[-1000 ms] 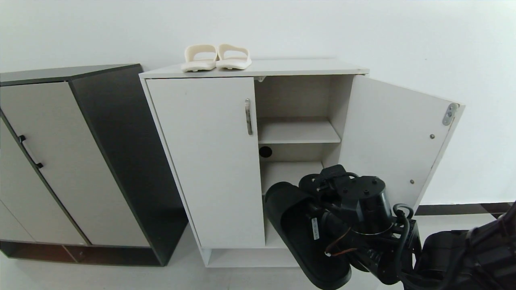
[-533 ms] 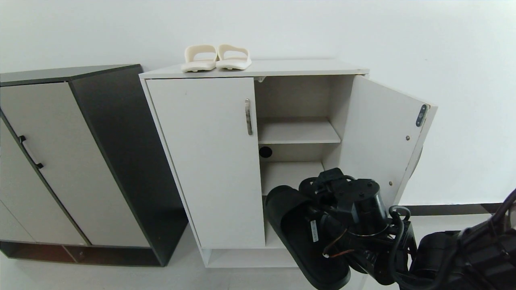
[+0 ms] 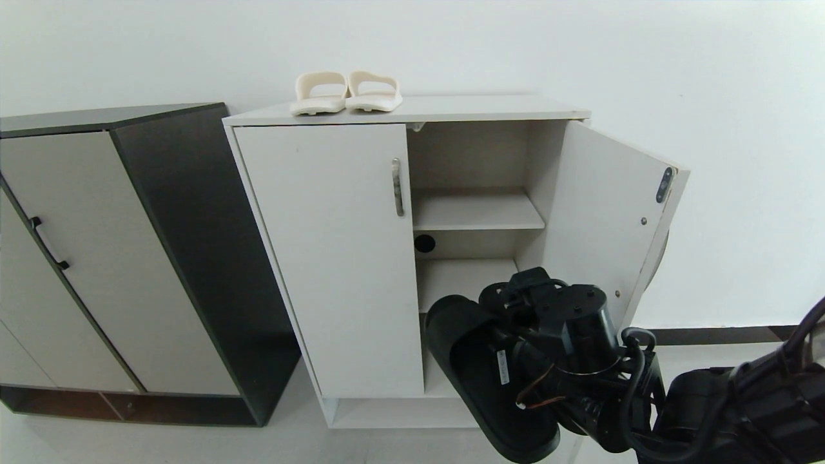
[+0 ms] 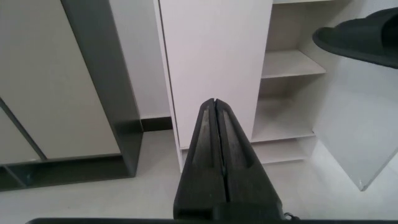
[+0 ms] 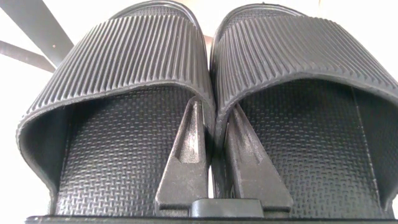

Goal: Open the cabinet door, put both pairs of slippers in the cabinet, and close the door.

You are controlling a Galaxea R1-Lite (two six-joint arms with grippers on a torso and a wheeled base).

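Two fingers (image 5: 186, 155) of right gripper (image 5: 214, 115), one inside each of black slippers (image 5: 124, 81), pinch adjoining side walls so pair travels as one. Pair hangs lower right of head frame, by open door (image 3: 599, 212), looks lined up for lower shelf (image 3: 464, 277). Left gripper (image 4: 214, 109) fingers pressed together, holding nothing. Cream slippers (image 3: 346, 92) wait on cabinet (image 3: 503, 106) top, upper centre.

Plain white wall (image 3: 644, 51) ran across the back. Pale grey floor (image 3: 161, 444) at 6 o'clock. Dark skirting (image 3: 715, 335) at 4 o'clock, where wall met floor. Black-framed unit (image 3: 193, 245) stood at 9 o'clock: grey doors, black handle (image 3: 48, 243), open gap along its base. Light was even.
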